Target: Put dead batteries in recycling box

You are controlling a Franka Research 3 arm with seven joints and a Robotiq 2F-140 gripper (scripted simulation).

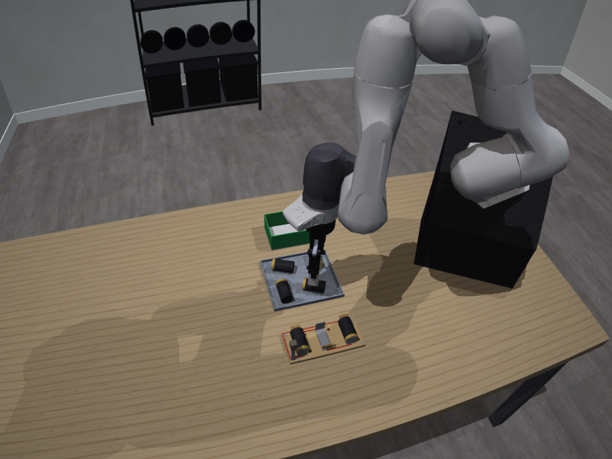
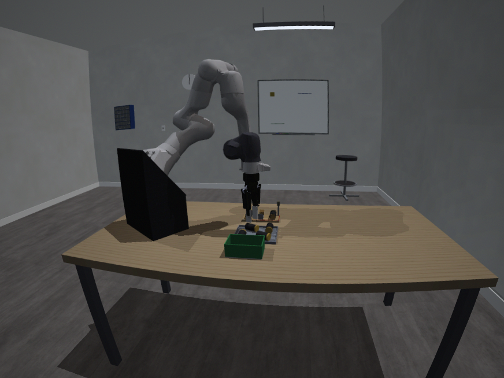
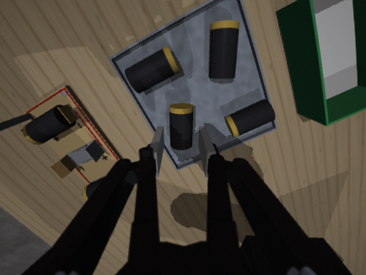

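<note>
A grey tray (image 1: 300, 282) holds several black batteries with gold ends, all lying on their sides. In the wrist view they lie at the upper left (image 3: 153, 69), the top (image 3: 223, 49), the right (image 3: 250, 118) and the near middle (image 3: 181, 126). My gripper (image 3: 181, 136) (image 1: 314, 285) is partly open and straddles the near-middle battery, with a gap on each side of it. The green recycling box (image 1: 284, 230) stands upright behind the tray, with only its pale floor showing. The test board (image 1: 323, 338) holds two more batteries (image 1: 299, 340) (image 1: 347, 328).
A large black wedge-shaped block (image 1: 481, 207) stands on the table's right side under the arm's base. The green box (image 3: 333, 59) lies close to the tray's far edge. A shelf unit (image 1: 197, 59) stands on the floor beyond the table.
</note>
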